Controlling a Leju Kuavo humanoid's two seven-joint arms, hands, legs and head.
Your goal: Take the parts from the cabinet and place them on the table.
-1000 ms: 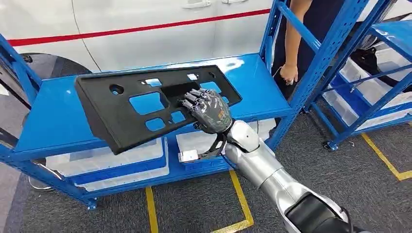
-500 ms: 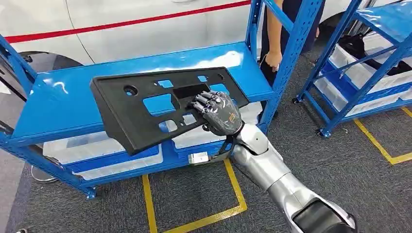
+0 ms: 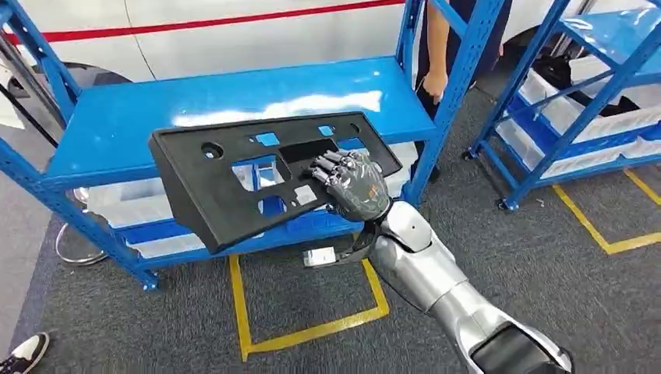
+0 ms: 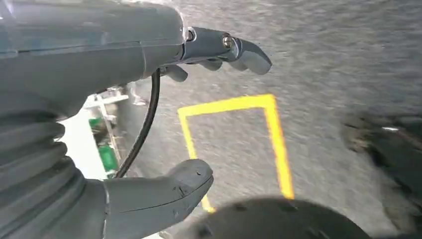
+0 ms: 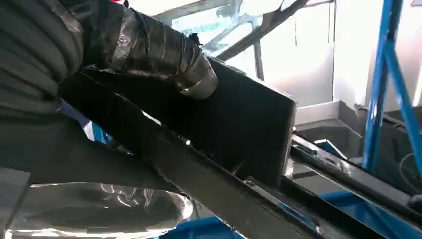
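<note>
The right hand (image 3: 352, 185) held a long black plastic panel with several cut-out windows (image 3: 234, 187), its fingers hooked into one opening. The panel was in the air, tilted, in front of the top shelf of the blue metal rack (image 3: 117, 132). The left hand (image 4: 149, 74) hung over the grey carpet floor with yellow tape lines (image 4: 318, 74), fingers apart and holding nothing. A person's hand (image 3: 434, 82) rested behind the rack post.

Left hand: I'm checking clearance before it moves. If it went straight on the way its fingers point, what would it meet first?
The left hand hangs open above the grey floor. Nothing shows between its fingers and the floor, so the floor probably comes first, near the yellow line. Depth is unclear.
</note>
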